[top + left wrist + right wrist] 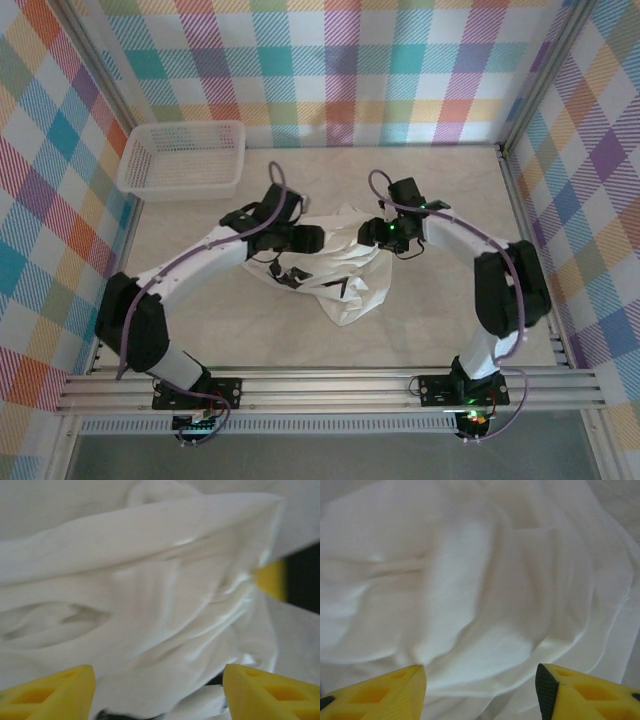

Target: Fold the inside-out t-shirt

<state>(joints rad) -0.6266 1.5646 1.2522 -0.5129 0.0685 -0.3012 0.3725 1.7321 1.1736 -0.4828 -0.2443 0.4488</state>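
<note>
Inside-out t-shirt (345, 280) lies crumpled in heap at frame centre on table (440, 335), black print patches on its left side. Left gripper (318, 238) at heap's upper left, right gripper (368, 232) at upper right. Both have yellow fingers (55, 692) spread apart with white folds ahead, nothing clamped. White mesh basket (180, 160) sits upper left.

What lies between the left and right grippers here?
A raised bunch of the t-shirt lies between the left gripper and the right gripper; the top view shows it.
</note>
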